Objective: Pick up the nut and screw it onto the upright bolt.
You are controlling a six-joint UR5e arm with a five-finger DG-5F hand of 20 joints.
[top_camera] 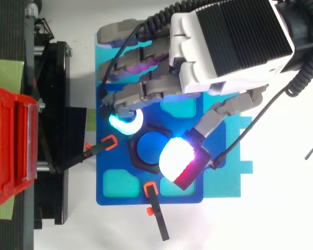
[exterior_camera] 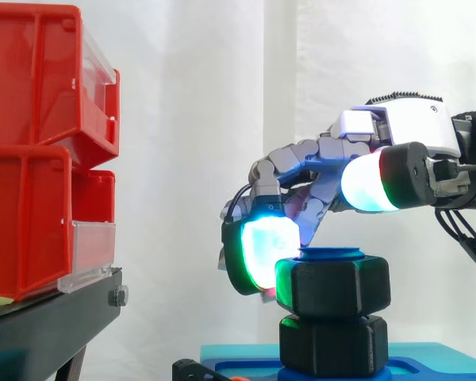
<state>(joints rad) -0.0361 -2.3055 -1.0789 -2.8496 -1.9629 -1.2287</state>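
Nut [exterior_camera: 333,286] sat threaded on the upright bolt [exterior_camera: 332,253], near its top; only a thin blue rim of the bolt end stood above the nut's upper face. From above, the round blue bolt end [top_camera: 150,148] lay centred in the black hexagon. A second black nut, the lower nut [exterior_camera: 333,345], sat on the same bolt directly beneath, and the two were touching face to face.

Hand [exterior_camera: 404,123] reached in from the right, above the bolt, with its fingers curled downward round the nut. One fingertip pad [exterior_camera: 266,250], glowing cyan-green, lay against the nut's left side. In the top view the same pad [top_camera: 124,123] sat at the hexagon's upper-left edge. Thumb pad [exterior_camera: 365,184], white with a red band, was higher than the nut's top in the side view. From above it [top_camera: 176,158] overlapped the nut's lower-right edge. Contact between thumb and nut could not be confirmed. The remaining fingers were bent and bunched close together behind the leading one.

The bolt rose from a blue fixture plate [top_camera: 133,195]. Two black clamps with orange tips, one at the plate's left edge [top_camera: 96,151] and one at its lower edge [top_camera: 157,219], pointed in at the plate. Red bins [exterior_camera: 32,159] were stacked on a black stand [exterior_camera: 47,317] to the left, well apart from the bolt. White curtain [exterior_camera: 190,119] hung behind.
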